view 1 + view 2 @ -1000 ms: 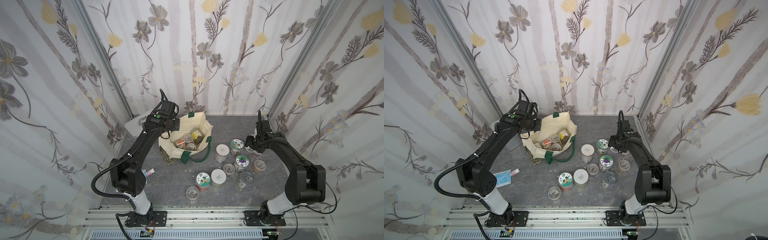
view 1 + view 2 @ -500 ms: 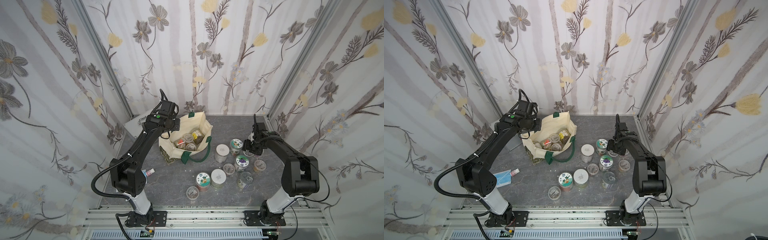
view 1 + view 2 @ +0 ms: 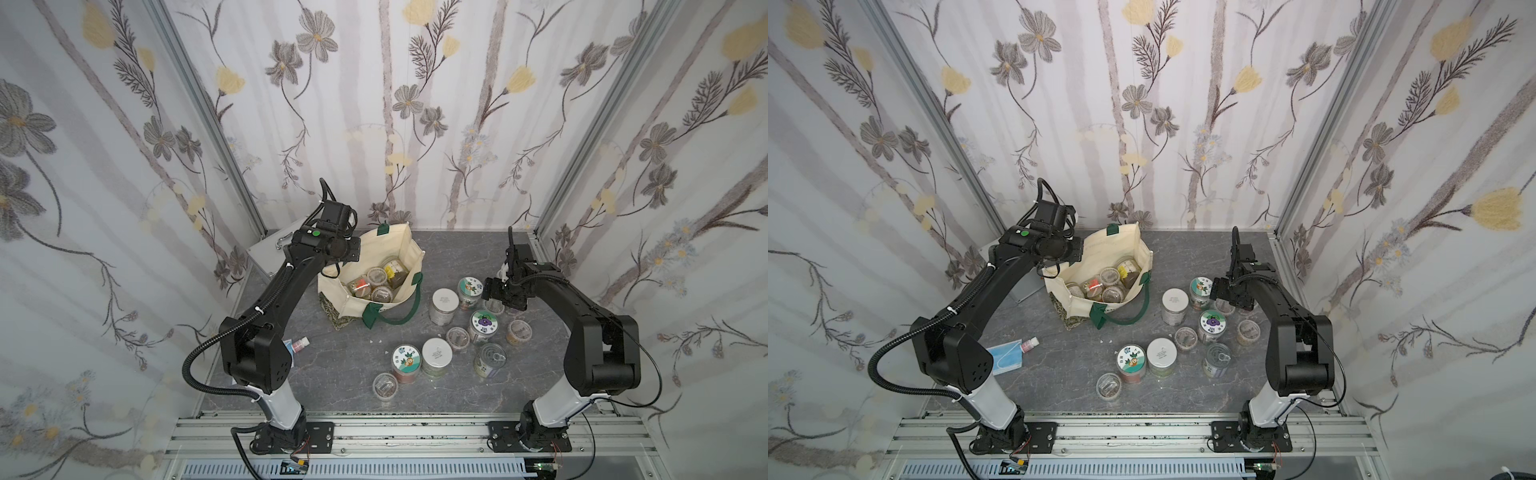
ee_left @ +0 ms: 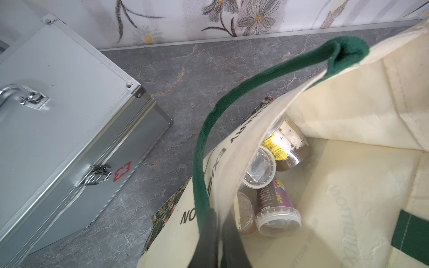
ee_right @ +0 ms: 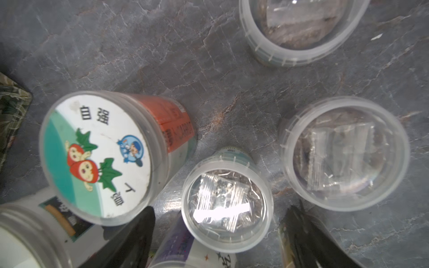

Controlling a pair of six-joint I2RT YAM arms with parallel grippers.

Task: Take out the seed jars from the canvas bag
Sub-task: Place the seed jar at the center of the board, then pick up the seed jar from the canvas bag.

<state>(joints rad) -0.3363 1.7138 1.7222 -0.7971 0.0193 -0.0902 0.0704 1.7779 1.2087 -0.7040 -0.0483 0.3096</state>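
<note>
Right gripper (image 5: 220, 210) is just now opening wide around the clear-lidded seed jar (image 5: 227, 199) I'm reaching for on the worktop (image 3: 332, 374) well clear of the canvas bag (image 3: 395, 245), while my left gripper (image 4: 214, 222) is pinching the bag's rim over the jars inside (image 3: 376, 276).

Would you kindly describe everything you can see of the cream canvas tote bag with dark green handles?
The cream canvas tote bag stands open on the grey stone-look table, soft and slightly slumped. It has dark green handles, dark lettering and a leafy patterned base. Several seed jars lie inside. The left gripper, fingers shut, pinches its rim beside one handle, holding the mouth open. A silver metal case sits beside it, apart.
</note>
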